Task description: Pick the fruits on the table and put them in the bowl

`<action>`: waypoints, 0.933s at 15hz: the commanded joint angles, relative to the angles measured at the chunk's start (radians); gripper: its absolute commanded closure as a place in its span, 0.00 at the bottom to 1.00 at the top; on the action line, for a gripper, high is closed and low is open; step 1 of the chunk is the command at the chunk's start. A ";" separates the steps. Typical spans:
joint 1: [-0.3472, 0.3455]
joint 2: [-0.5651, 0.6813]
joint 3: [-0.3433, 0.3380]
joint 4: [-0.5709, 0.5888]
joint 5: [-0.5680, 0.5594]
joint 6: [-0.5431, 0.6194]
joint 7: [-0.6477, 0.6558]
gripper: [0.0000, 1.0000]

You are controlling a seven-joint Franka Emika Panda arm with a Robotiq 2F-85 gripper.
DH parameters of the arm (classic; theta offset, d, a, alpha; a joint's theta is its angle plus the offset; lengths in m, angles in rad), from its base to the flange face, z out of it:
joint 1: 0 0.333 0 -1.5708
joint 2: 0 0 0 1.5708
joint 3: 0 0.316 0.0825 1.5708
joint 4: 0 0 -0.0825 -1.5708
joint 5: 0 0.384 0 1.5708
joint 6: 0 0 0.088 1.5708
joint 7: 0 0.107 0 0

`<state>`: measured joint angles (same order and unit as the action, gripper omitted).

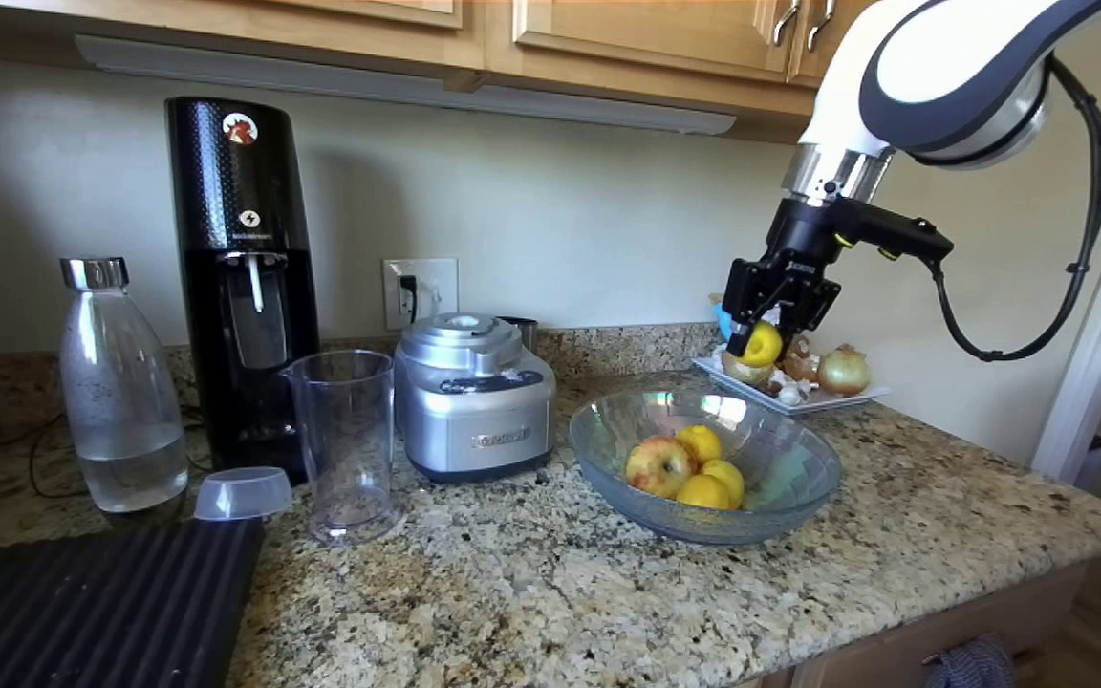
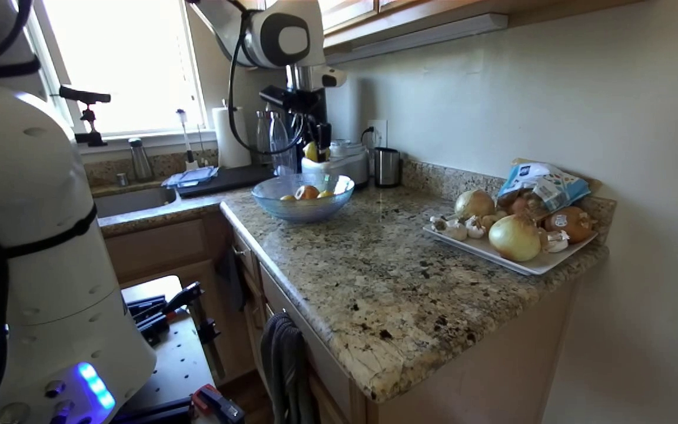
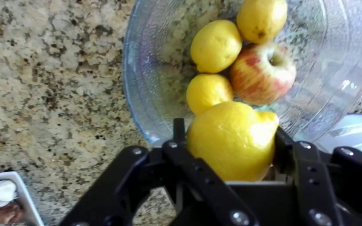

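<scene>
White arm [image 1: 947,62] arched, pincer [image 3: 229,138] aimed dn, clamped on lemon [image 1: 763,346], abv bowl [image 1: 789,478] edge.

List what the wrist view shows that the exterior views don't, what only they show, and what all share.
Only the wrist view: a brown spot on one lemon in the glass bowl.
Only exterior views: the black drinks machine, the window and the arm's white links.
Shared: the bowl with its apple and lemons, another lemon clasped in the gripper, the granite countertop, and garlic on the white tray.
</scene>
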<state>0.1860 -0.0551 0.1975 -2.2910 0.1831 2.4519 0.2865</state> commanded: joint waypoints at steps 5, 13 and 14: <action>0.041 0.125 0.041 -0.022 -0.002 0.117 -0.133 0.64; 0.026 0.168 0.039 -0.004 -0.011 0.092 -0.191 0.01; 0.019 0.148 0.042 -0.001 0.003 0.066 -0.211 0.01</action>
<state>0.2212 0.1709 0.2406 -2.2855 0.1694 2.5918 0.1255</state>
